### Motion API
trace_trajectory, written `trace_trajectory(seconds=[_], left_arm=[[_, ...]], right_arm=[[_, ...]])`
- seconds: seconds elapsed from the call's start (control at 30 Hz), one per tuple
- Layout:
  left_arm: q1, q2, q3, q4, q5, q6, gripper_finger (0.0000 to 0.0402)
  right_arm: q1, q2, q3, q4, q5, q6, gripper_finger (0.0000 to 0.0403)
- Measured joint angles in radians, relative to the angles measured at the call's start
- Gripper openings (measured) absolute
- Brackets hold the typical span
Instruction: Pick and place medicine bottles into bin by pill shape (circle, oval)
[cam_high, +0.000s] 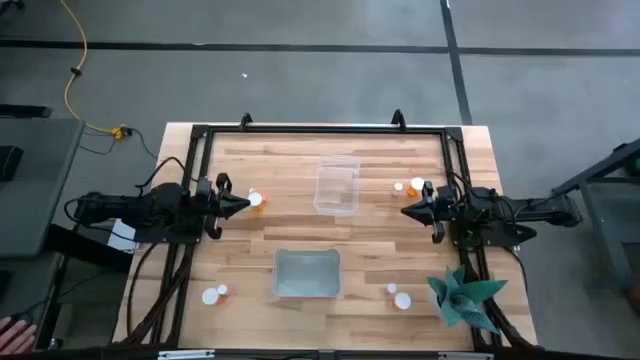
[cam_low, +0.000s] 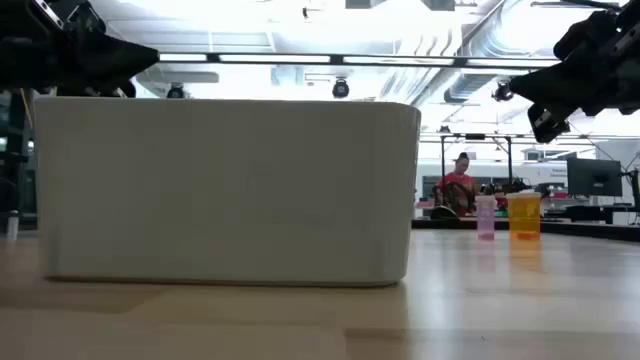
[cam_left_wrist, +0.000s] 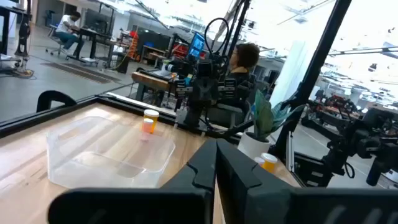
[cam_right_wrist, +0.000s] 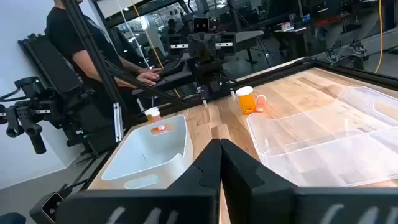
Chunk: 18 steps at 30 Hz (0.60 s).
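**Both arms hovering, fingers pinched together, no bottle picked up**

Left gripper (cam_high: 240, 204) is above the table's (cam_high: 380, 255) left side, fingers (cam_left_wrist: 214, 168) pressed together with nothing between them. A bottle (cam_high: 256, 199) stands just past its tip. Near the front left edge, two more bottles stand on the wood.

Centre: clear bin (cam_high: 337, 185) toward the far side, grey-white bin (cam_high: 307, 273) toward the near edge. I can't make out any bottle in either one from above. In the low view the grey-white bin's wall (cam_low: 225, 190) fills a large part of the frame.

Right of centre: two bottles (cam_high: 411, 186) sit close together at the far right, just beside the right gripper (cam_high: 408, 210). Its fingers (cam_right_wrist: 217, 163) also meet at the tip, gripping nothing. Two more bottles (cam_high: 399, 296) sit near the front edge, next to a green paper plant (cam_high: 462, 295).
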Motion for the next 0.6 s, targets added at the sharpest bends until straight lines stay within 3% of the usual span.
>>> trace_trajectory(seconds=[0.6], left_arm=[[0.000,0.000,0.000,0.000,0.000,0.000,0.0001]], right_arm=[[0.000,0.000,0.000,0.000,0.000,0.000,0.0000]])
